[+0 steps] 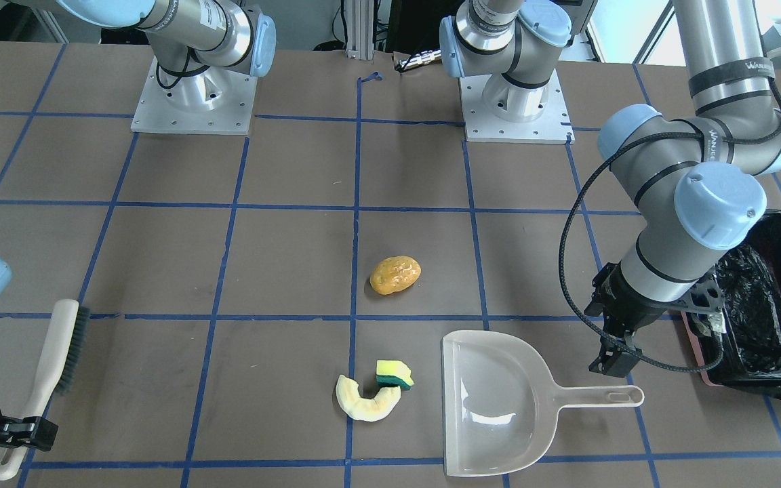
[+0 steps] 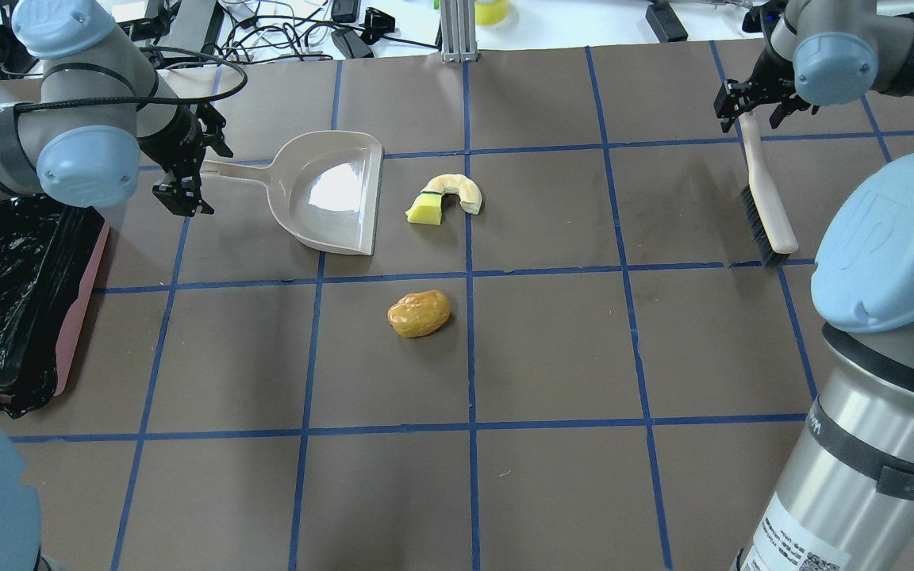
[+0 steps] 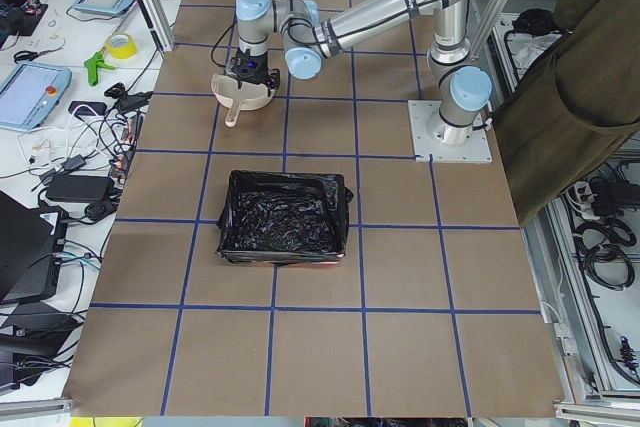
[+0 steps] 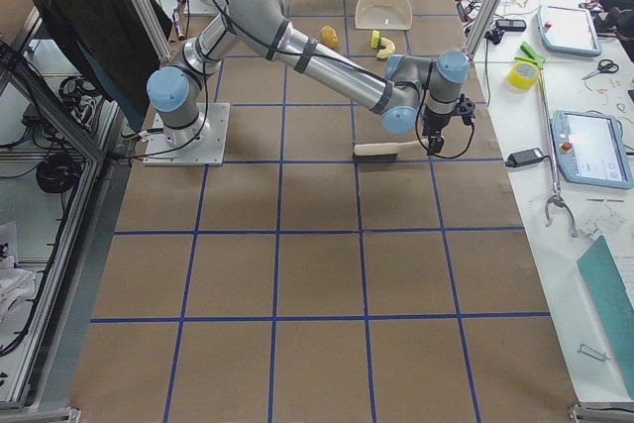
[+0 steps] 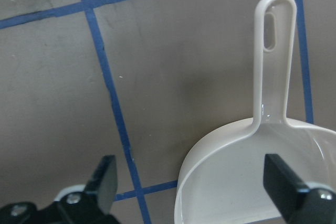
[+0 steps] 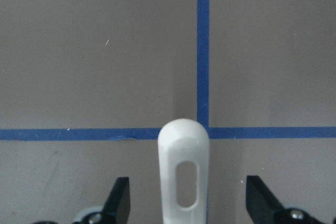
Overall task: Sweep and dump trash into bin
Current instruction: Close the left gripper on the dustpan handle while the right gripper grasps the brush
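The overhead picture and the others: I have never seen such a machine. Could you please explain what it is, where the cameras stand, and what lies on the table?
These are two robot arms bolted to a table. Four fixed cameras look from behind, from the front and from both ends, and two small ones ride on the wrists. On the table lie a beige dustpan, a brush, an orange-yellow lump, a cream crescent beside a yellow-green sponge chunk, and a black-lined bin. Nothing is held: the left gripper is open near the dustpan's handle, and the right gripper is open astride the brush handle.
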{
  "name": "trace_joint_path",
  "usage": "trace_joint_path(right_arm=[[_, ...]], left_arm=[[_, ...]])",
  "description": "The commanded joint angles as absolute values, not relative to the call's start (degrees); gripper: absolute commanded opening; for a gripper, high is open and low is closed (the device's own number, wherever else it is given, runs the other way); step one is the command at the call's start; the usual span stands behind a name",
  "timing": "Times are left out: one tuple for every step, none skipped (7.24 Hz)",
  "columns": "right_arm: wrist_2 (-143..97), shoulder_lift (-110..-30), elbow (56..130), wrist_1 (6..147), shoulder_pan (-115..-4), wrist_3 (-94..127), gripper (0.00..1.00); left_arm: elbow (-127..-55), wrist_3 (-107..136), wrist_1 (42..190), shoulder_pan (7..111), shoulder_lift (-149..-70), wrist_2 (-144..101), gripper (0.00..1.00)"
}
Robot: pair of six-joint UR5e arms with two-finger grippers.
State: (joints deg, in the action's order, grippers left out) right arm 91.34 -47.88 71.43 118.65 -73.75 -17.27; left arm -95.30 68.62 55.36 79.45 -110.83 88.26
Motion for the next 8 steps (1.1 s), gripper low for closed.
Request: trace_joint_path(right_arm=[[89.14,-48.08,72.51,119.27,-73.48,-19.59,0.76],[88.34,-48.34,72.6,119.09,-73.48,-20.82,0.74],[88.07,-48.51,72.6,118.83,-73.39,-22.66,0.74],[86.15,-48.6,72.68,118.65,-72.43,-26.16,0.74],[85.87,-48.6,72.6,118.57,-71.46,-26.8,0.73],[85.87,-48.69,72.42,118.91,-71.46,-26.81,0.7],[85.87,-48.69,72.33,119.18,-71.46,-26.89,0.61],[85.78,-48.78,72.07,118.83,-71.46,-26.89,0.44]], left_arm=[[-89.95,69.43,52.47,79.45,-116.34,87.8,0.96],[-87.65,69.43,52.56,79.45,-118.72,87.98,0.96],[-86.93,69.43,52.47,79.45,-121.18,88.15,0.96],[-85.79,69.69,52.38,79.45,-122.51,88.07,0.96],[-85.61,69.78,52.38,79.45,-123.13,88.24,0.97],[-85.78,70.48,52.47,79.45,-123.48,88.5,0.97],[-86.04,70.66,52.56,79.45,-123.57,88.59,0.96],[-86.04,70.75,52.56,79.45,-123.84,88.85,0.96]])
